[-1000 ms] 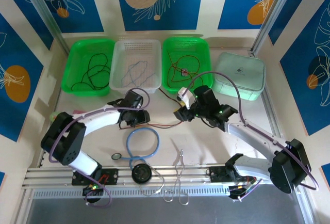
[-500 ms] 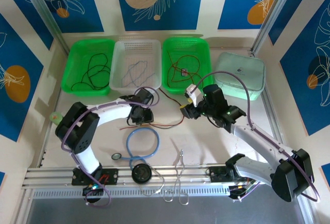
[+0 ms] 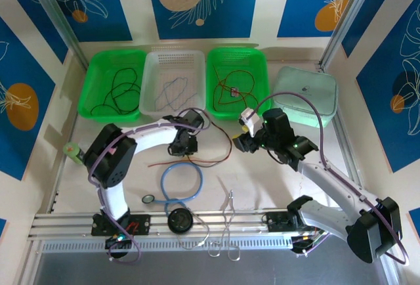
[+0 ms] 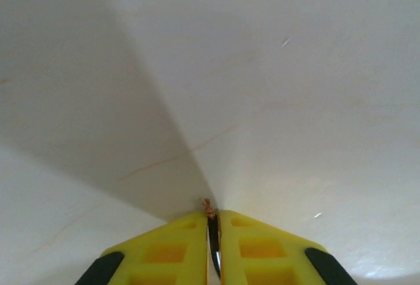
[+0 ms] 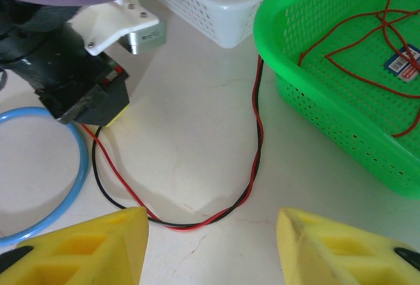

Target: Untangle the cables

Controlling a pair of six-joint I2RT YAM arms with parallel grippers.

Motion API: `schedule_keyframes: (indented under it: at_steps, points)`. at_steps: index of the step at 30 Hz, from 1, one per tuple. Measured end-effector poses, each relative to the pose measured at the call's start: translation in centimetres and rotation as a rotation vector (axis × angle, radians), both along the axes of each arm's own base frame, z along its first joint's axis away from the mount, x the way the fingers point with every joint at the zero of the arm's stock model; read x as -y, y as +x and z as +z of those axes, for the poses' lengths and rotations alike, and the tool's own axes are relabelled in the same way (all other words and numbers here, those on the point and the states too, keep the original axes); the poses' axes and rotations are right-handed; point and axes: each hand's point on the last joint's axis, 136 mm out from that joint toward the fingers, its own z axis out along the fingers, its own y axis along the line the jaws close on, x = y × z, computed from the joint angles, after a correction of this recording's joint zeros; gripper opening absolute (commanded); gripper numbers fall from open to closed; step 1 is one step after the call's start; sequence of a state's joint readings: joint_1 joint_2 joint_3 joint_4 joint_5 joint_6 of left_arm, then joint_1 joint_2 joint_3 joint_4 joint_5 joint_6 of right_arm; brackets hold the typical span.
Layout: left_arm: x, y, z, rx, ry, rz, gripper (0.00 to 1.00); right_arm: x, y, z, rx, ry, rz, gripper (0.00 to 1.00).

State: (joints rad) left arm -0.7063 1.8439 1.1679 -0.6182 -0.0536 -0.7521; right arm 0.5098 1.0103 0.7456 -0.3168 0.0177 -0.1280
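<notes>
Blue tube loop [image 3: 182, 181]: flat on the white table [image 3: 262, 180], nearer the arm bases than the red-and-black cable.
Left gripper [image 4: 211, 214]: yellow fingers pressed together, pinching the bare end of the red-and-black cable [image 5: 256, 134], low over the table just beyond the loop.
Red-and-black cable: leaves that pinch, sags across the table in a shallow bend toward the right arm, then runs up to the near corner of the right green basket [image 5: 315, 101].
Right gripper [image 5: 210, 245]: fingers spread wide, hovering above the cable's bend.
Far row, left to right: left green basket [image 3: 118, 52] with black cables [image 3: 118, 91] in it; white basket [image 3: 174, 54] with a bluish-grey cable [image 3: 172, 91]; right green basket with red cables [image 5: 367, 29] — then a pale lidded box [image 3: 305, 96].
</notes>
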Motion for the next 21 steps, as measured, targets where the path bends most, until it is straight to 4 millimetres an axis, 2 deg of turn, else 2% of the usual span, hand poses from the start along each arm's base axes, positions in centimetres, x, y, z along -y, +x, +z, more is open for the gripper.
schedule_keyframes:
  at_steps: [5, 8, 11, 15, 18, 21]
  points:
    - [2.2, 1.2, 0.9, 0.045, -0.062, -0.026, 0.0, 0.3, -0.5, 0.6, 0.011, 0.003, 0.002, 0.54]
    - [3.0, 1.7, 2.1, 0.081, -0.092, -0.036, 0.0, 0.4, -0.8, 1.3, 0.03, 0.013, 0.002, 0.54]
    - [3.7, 2.5, 5.0, 0.137, -0.129, -0.05, 0.0, 0.5, -1.0, 2.3, 0.063, 0.033, 0.005, 0.54]
    - [5.4, 4.5, 10.9, 0.253, -0.209, -0.076, 0.0, -0.1, -1.6, 3.3, 0.135, 0.092, 0.052, 0.57]
    - [6.0, 5.2, 14.5, 0.319, -0.255, -0.092, 0.0, -0.8, -2.6, 2.6, 0.184, 0.097, 0.119, 0.58]
    - [6.3, 5.4, 16.8, 0.355, -0.28, -0.103, 0.0, -2.1, -4.2, 1.6, 0.239, 0.065, 0.223, 0.58]
